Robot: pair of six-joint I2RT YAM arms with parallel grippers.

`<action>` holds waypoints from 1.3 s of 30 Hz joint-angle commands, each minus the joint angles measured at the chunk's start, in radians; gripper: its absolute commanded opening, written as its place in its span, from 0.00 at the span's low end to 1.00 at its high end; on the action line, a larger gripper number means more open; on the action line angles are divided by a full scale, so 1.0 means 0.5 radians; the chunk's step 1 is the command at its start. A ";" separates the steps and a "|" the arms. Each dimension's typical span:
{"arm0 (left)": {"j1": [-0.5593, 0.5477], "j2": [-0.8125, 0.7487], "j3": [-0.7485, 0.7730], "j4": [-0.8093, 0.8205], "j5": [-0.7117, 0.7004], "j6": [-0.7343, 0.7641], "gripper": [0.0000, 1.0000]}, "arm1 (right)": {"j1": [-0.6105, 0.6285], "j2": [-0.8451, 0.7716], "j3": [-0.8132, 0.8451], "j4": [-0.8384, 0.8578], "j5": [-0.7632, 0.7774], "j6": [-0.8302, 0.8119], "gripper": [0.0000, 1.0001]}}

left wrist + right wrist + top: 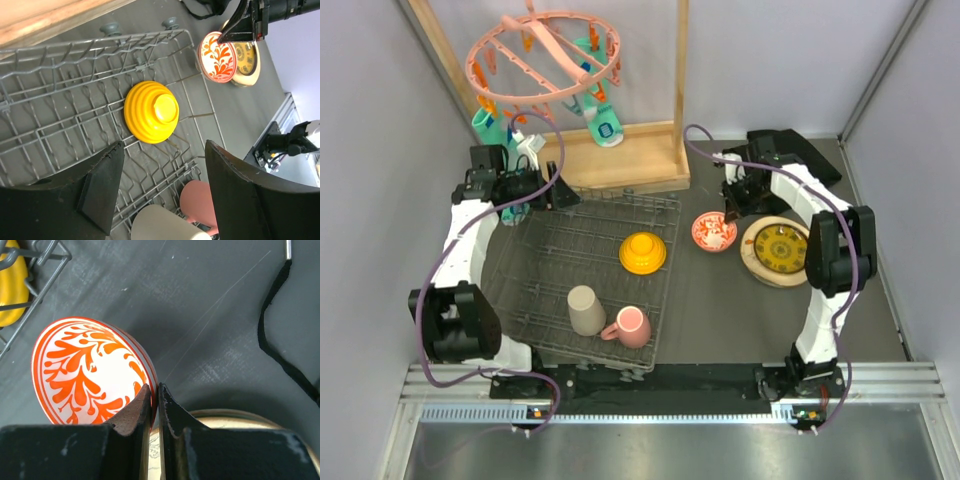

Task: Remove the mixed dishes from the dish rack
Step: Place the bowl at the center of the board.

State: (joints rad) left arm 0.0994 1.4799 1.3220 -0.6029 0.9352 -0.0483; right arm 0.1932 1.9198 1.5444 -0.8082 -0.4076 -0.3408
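Observation:
The dark grey dish rack (pixel 545 250) holds an upside-down orange bowl (pixel 642 253), a beige cup (pixel 586 310) and a pink mug (pixel 631 326). My right gripper (pixel 155 387) is shut on the rim of the red-white bowl (pixel 85 370), which is tilted and sits just right of the rack beside the stacked plates (pixel 776 250). The yellow patterned plate is on top of that stack. My left gripper (pixel 164 144) is open and empty above the rack's far left part, with the orange bowl (pixel 151 111) ahead of it.
A wooden frame (pixel 620 160) with a pink peg hanger (pixel 545 55) stands behind the rack. A black cable (pixel 280 330) lies on the dark table mat (pixel 200 300) behind the bowl. Grey walls close in both sides.

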 commanded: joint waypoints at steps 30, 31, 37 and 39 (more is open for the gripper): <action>-0.027 -0.254 -0.202 -0.162 -0.134 0.397 0.72 | -0.006 0.094 -0.033 0.233 -0.056 -0.021 0.00; -0.030 -0.254 -0.208 -0.162 -0.137 0.394 0.73 | -0.009 0.094 -0.036 0.233 -0.050 -0.018 0.00; -0.070 -0.269 -0.223 -0.169 -0.189 0.403 0.73 | -0.006 0.091 -0.055 0.230 -0.022 -0.024 0.03; -0.076 -0.278 -0.239 -0.169 -0.214 0.412 0.73 | -0.009 0.081 -0.058 0.227 -0.019 -0.027 0.07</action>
State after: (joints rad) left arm 0.0753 1.3827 1.2194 -0.6857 0.8448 0.1326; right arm 0.1932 1.9743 1.5181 -0.7136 -0.4122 -0.3405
